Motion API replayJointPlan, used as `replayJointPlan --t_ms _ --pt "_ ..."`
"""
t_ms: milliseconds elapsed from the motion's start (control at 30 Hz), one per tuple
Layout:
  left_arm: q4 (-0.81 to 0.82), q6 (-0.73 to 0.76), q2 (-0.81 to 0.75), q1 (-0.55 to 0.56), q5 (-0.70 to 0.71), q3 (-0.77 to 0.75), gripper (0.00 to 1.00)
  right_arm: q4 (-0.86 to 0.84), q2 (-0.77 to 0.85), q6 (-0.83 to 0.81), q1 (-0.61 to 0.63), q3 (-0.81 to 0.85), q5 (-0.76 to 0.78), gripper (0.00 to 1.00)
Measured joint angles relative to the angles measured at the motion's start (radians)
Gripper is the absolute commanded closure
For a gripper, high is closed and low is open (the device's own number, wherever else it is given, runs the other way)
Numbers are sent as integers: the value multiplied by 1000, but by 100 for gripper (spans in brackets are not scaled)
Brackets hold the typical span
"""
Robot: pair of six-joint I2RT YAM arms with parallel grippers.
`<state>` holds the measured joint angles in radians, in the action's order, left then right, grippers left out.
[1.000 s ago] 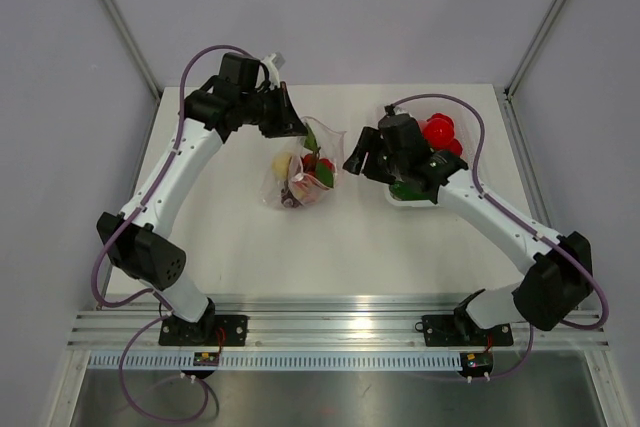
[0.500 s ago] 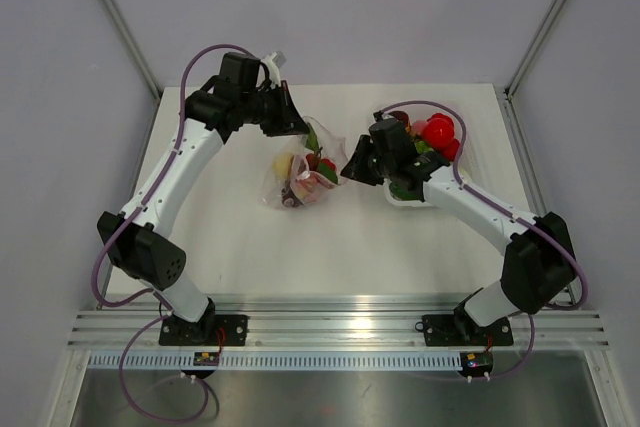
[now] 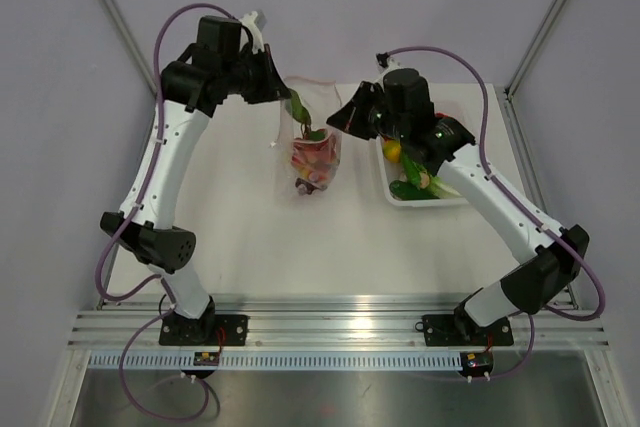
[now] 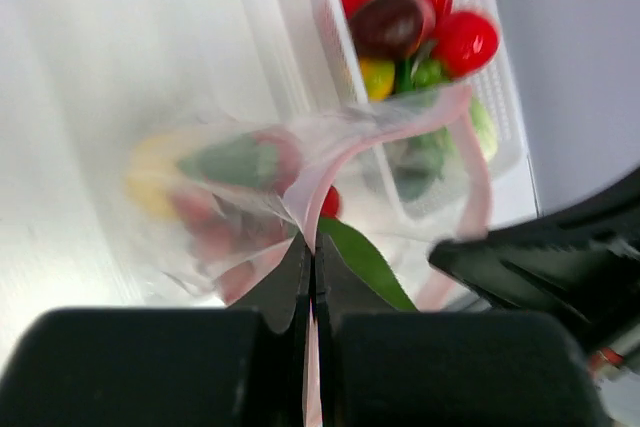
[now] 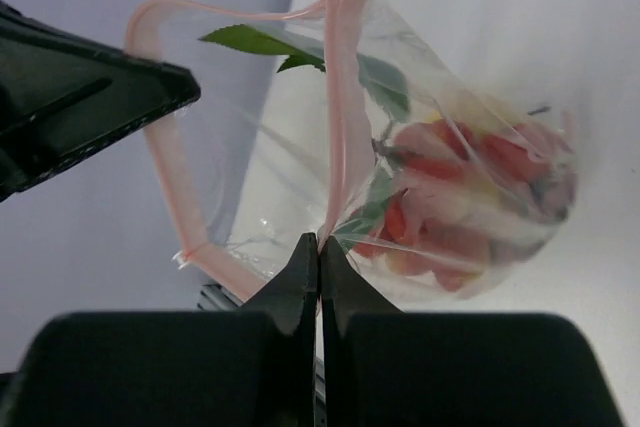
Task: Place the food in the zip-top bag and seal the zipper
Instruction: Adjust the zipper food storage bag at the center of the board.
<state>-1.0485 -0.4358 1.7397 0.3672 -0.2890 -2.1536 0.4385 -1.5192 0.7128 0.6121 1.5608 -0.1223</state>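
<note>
Since the mouth probably had to be stretched taut before it could be pressed closed, the clear, crinkly plastic zip-top bag (image 3: 315, 152) hung over the desk (image 3: 250, 237) between the two arms. The left end effector (image 4: 310, 247) was pressed together on one side of the thin pinkish-red zipper (image 5: 340, 97). The right end effector (image 5: 319, 242) pinched the opposite side. The pouch sagged below both tips with small red, yellow and green toy food (image 5: 450, 177) inside. The strip gaped in a loop, and a green leaf (image 5: 255, 40) poked out. Beside the right end effector, a white mesh basket (image 3: 425, 203) held more red and green pieces (image 4: 465, 42). No brand, label or writing could be read.
</note>
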Motion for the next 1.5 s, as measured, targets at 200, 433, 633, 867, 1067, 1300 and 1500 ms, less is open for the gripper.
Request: replayJointPlan --t_ms 200,433,633,867,1067,1300,1500 --pt "2 26 -20 1 39 -99 100 -24 71 -2 5 19 0 100" --pt "66 22 -3 51 65 237 100 -20 -74 6 3 -148 30 100" --pt "15 20 105 110 64 198 100 37 -145 14 3 -176 24 100" --pt "23 18 -8 105 72 -76 100 19 -7 -11 3 -81 46 100" --pt "111 10 -148 100 58 116 100 -23 11 -9 3 -123 54 100" --pt "113 2 -18 99 51 298 100 104 -68 -37 0 -150 115 32" --pt "129 -6 -21 99 31 270 100 167 26 -116 -48 -72 222 21"
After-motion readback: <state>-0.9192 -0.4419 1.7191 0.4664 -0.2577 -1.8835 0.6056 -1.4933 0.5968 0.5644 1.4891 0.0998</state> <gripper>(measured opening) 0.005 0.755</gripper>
